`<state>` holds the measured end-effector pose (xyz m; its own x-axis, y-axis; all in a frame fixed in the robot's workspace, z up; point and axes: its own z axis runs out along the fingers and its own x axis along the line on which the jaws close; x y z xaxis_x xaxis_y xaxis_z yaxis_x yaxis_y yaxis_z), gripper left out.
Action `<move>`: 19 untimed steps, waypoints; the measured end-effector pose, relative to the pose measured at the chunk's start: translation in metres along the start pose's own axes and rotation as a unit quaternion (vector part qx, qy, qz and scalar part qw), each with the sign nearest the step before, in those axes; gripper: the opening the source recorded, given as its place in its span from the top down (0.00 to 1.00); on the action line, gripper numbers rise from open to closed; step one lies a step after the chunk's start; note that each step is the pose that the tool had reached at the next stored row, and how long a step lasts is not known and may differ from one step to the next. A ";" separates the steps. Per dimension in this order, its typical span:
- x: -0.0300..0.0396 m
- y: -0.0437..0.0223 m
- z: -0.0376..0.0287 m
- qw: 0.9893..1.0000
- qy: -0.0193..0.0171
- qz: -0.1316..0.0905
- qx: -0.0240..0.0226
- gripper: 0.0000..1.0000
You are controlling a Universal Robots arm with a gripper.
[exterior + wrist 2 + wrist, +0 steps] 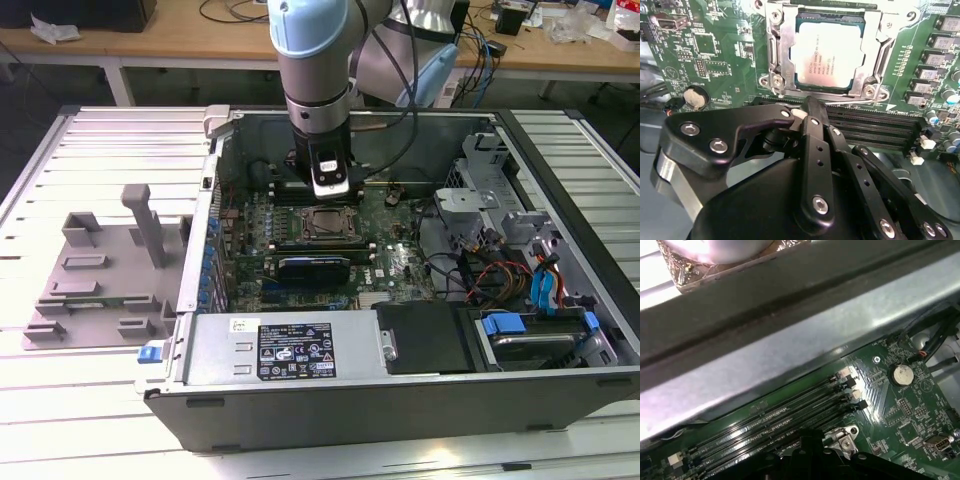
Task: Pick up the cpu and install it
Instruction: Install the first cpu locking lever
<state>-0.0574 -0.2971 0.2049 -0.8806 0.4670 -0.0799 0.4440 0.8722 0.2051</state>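
In the second wrist view my end effector (810,107) sits closest, its black fingers (812,145) drawn together at the tips with nothing between them. Just past those tips run the dark memory slots (875,127), and beyond them lies the cpu (827,55), silvery top up, seated flat inside the metal socket frame (782,55) on the green motherboard (715,55). My fingertips are near the chip but not touching it. A round coin battery (695,98) sits on the board off to one side.

In the first wrist view the same slots (785,422) run beside a corner of the socket frame (842,437), with the coin battery (901,374) further on and the grey case wall (805,355) rising behind.

In the exterior view the power supply (290,350) lies along the near edge of the open computer case (400,410). Further in, the socket with the cpu (325,225) shows just in front of my wrist (330,170), which hangs low inside the case. To the exterior view's left, a grey tray (100,270) with raised blocks rests on the slatted counter (80,400), well apart from the case.
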 end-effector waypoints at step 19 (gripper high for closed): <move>-0.0032 0.0103 0.0086 0.999 -0.015 0.021 0.020 0.89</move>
<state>-0.0485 -0.2884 0.1989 -0.8558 0.5073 -0.1010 0.4876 0.8564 0.1700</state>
